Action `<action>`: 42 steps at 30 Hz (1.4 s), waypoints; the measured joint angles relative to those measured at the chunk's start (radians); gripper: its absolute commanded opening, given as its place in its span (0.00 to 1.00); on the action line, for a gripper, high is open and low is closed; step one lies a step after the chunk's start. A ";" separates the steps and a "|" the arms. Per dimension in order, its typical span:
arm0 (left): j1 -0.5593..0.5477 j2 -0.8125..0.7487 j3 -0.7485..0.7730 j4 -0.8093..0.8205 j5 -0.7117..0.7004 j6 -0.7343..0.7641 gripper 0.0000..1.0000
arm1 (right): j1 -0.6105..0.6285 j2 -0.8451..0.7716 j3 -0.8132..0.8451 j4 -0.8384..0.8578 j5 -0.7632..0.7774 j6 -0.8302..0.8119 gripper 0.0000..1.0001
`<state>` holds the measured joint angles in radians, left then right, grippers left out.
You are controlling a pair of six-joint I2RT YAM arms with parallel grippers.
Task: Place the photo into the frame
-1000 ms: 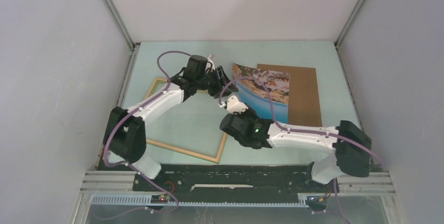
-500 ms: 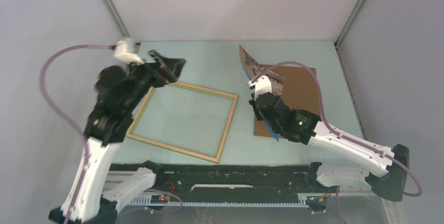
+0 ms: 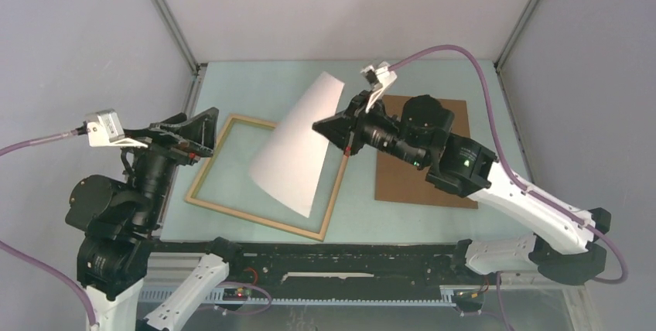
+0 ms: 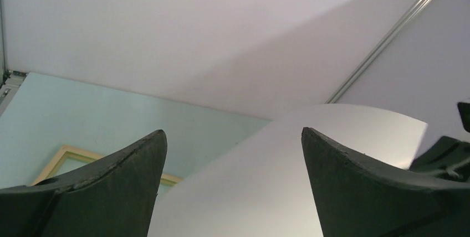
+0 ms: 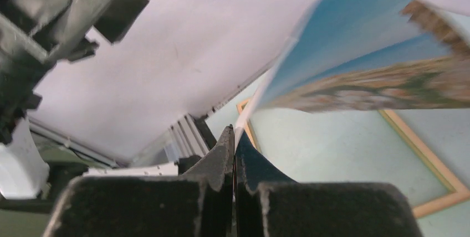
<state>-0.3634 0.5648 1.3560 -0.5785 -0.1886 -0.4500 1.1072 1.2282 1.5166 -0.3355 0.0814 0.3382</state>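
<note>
Table (image 3: 271,83): pale green top; everything of the task lies on it or hangs over it.
Frame (image 3: 232,214): lies flat on the left half of the table, pale wood face up, opening unfilled.
Board (image 3: 402,184): plain brown sheet lying flat to the right of the frame, partly under the right arm; no part in this step.
Photo (image 3: 298,149): held in the air over the frame, tilted and bowed. Its white back faces the overhead camera, and the right wrist view shows the seaside print on the underside. Its low edge hangs high above the frame, clear of the rails.
Right gripper (image 5: 233,137): jaws together, clamped on one edge of the photo, above the frame's right rail.
Left gripper (image 4: 233,137): jaws wide apart and holding nothing, raised high beside the frame's left side and pointing toward the photo.
Step in hand: carrying the photo over the frame and lining it up, by my reading; it is not seated yet.
Next move calls for: lowering the sheet and flattening its bow, squaring its edges to the rails, and setting the low edge inside the opening first. The free left gripper could press the loose side down. The sheet is limp, so a corner may ride up on a rail.
</note>
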 measured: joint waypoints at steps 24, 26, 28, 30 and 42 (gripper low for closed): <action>0.000 0.013 -0.069 -0.015 0.034 -0.015 0.96 | -0.610 0.170 -0.851 0.514 -0.719 0.638 0.00; 0.000 0.016 -0.080 -0.014 0.043 -0.024 0.96 | -0.605 0.211 -0.850 0.568 -0.722 0.660 0.00; 0.000 0.018 -0.087 -0.015 0.054 -0.034 0.96 | -0.599 0.261 -0.841 0.614 -0.735 0.683 0.00; 0.000 0.018 -0.094 -0.014 0.067 -0.045 0.96 | -0.590 0.338 -0.804 0.650 -0.752 0.702 0.00; 0.000 0.006 -0.159 -0.008 0.115 -0.093 0.96 | -0.528 0.579 -0.644 0.749 -0.753 0.745 0.00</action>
<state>-0.3634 0.5713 1.1965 -0.5861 -0.0738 -0.5426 0.5793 1.8072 0.8726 0.4137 -0.6716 1.0836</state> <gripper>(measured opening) 0.962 0.007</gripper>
